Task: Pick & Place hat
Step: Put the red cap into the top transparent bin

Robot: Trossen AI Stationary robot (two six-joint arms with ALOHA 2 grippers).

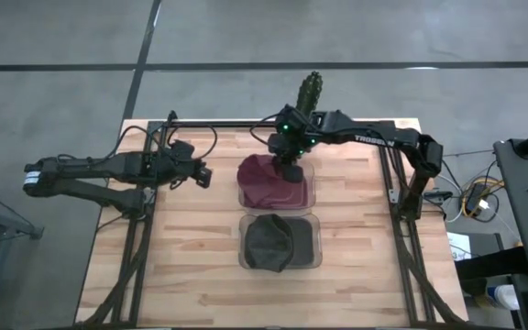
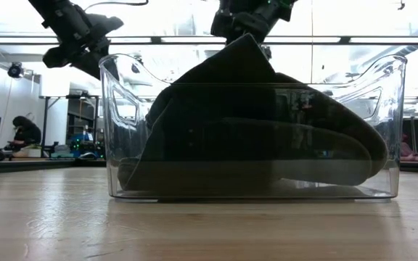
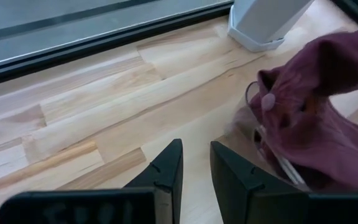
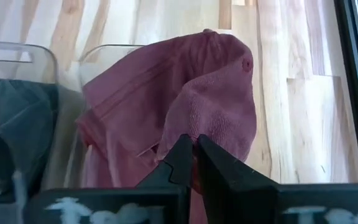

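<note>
A maroon hat [image 1: 266, 180] [image 4: 185, 93] sits partly in the far clear bin [image 1: 308, 188], its crown drawn upward. My right gripper [image 1: 289, 169] [image 4: 193, 146] is above it, shut on its cloth. A dark grey hat [image 1: 273, 243] [image 2: 252, 156] lies crumpled in the near clear bin [image 1: 312, 249] [image 2: 390, 130]. My left gripper [image 1: 204, 174] [image 3: 196, 155] hovers over bare wood to the left of the far bin, its fingers a narrow gap apart and holding nothing. In the left wrist view the maroon hat [image 3: 316, 112] is beside it. My right gripper pinches a raised fold of the maroon hat's crown [image 4: 213, 134] between its two fingers, coming from above and pointing down. The cloth is drawn up into a peak at the fingers. The hat's lower part [image 4: 114, 124] rests in the far bin.
The two clear bins stand one behind the other at the table's middle. A green cactus-shaped object [image 1: 311, 92] stands at the far edge, behind the right arm. Bare wood [image 1: 191, 247] lies to the left and right of the bins. The black frame rails [image 1: 136, 247] run along both sides.
</note>
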